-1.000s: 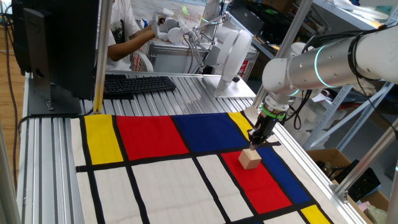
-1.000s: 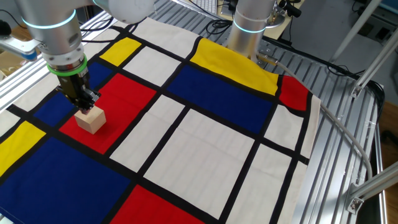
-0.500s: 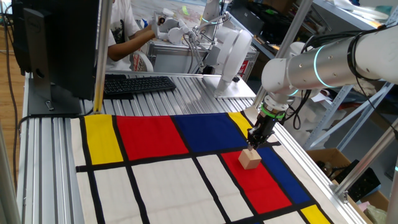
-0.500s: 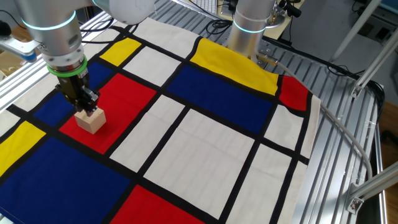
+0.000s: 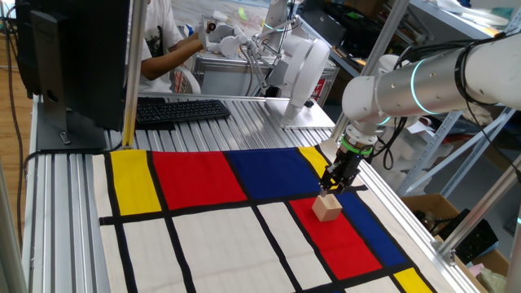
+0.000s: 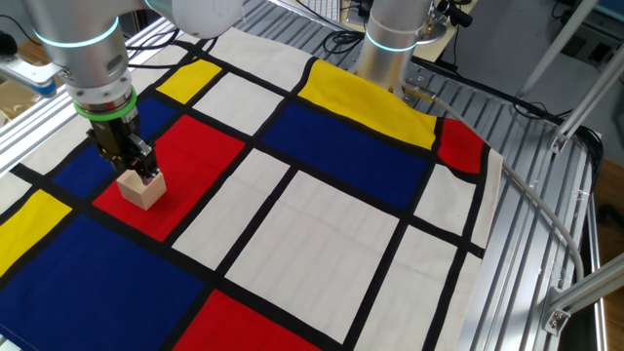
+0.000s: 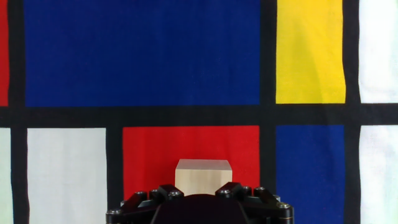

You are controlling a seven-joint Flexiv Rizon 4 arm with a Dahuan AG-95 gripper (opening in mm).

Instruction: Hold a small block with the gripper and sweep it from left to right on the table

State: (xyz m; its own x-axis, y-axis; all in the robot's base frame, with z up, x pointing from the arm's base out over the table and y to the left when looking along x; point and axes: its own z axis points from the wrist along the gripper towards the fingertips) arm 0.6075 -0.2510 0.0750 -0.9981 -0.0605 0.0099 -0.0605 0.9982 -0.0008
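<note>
**Block Handling at the Grasp**

The block (image 5: 328,208) sits on a red panel, lower right of the table (image 5: 73,203). The gripper (image 5: 332,185) touches its top; the fingers are partly open. Light, rigid wood: grip opposite flat faces.

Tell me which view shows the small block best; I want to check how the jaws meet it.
The other fixed view: the small block shows three faces on the red rectangle, with the gripper at its top. One fixed view shows the small block smaller, under the gripper. The hand view shows only part of it behind the gripper body.
</note>
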